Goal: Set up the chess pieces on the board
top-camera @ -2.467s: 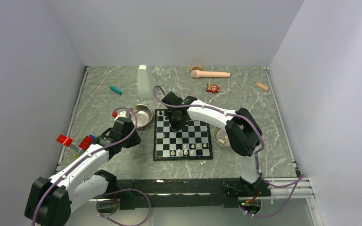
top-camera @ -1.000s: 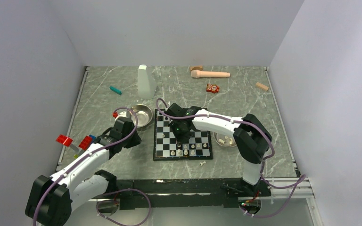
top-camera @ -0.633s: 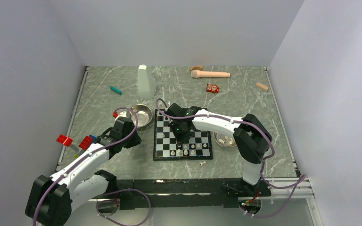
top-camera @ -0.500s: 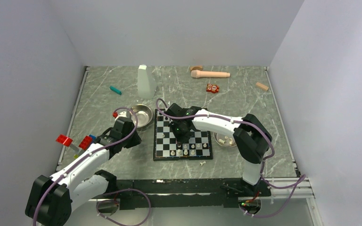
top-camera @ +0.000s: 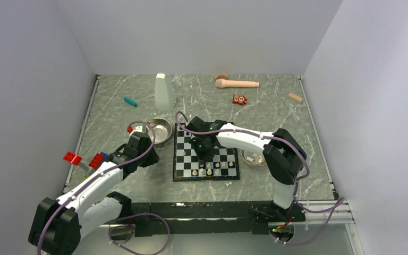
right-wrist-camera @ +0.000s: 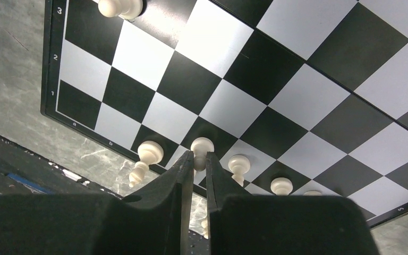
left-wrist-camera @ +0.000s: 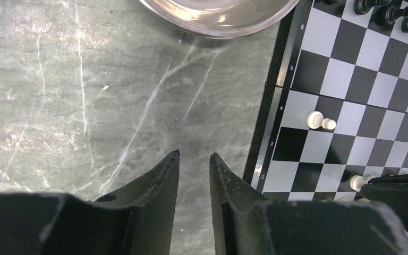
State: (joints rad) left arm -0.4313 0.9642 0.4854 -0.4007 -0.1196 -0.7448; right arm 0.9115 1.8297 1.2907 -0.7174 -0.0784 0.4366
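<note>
The board [top-camera: 176,159] lies mid-table, with a row of white chess pieces [top-camera: 212,171] along its near edge. My right gripper [top-camera: 204,158] hangs low over that row. In the right wrist view my right gripper [right-wrist-camera: 200,155] is shut on the neck of a white pawn [right-wrist-camera: 202,144], which stands on a square between other white pieces [right-wrist-camera: 151,152] [right-wrist-camera: 238,163]. My left gripper [left-wrist-camera: 194,155] hovers over bare table just left of the board [left-wrist-camera: 276,90], slightly open and holding nothing. A white piece [left-wrist-camera: 320,120] stands alone on the board, and black pieces [left-wrist-camera: 393,10] stand at its far end.
A steel bowl [top-camera: 159,129] sits at the board's far left, and another bowl [top-camera: 252,156] with white pieces sits at its right. One white piece [top-camera: 228,184] lies on the table in front of the board. Red blocks [top-camera: 73,158], a white bottle [top-camera: 164,92] and a wooden pestle [top-camera: 236,83] lie farther off.
My right gripper came from the board's far end toward the near rows, then held still over the last second. The left arm has not moved.
</note>
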